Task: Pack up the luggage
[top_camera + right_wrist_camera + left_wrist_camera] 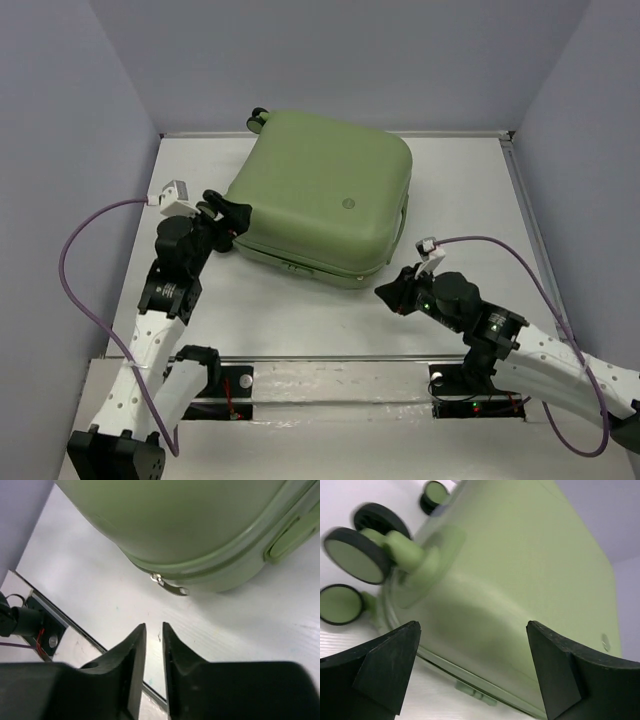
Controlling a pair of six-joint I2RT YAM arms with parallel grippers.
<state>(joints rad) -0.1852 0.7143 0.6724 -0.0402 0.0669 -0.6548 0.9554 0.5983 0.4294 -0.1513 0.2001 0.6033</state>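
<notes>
Luggage (320, 195) closed, lying flat just ahead of both grippers. Left gripper (230, 214) spread wide, empty, at wheel corner. Right gripper (153, 628) barely parted, empty; zipper pull (170, 586) just ahead. Likely zipping stage; next move needs a precise pinch on it.

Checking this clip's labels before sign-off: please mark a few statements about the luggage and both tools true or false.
1. The luggage lies closed on the table. True.
2. Its wheels are on the left arm's side. True.
3. The left tool clamps one of the wheels. False: its jaws stand wide open and empty.
4. The right tool holds the zipper pull. False: the pull lies free ahead of it.
</notes>
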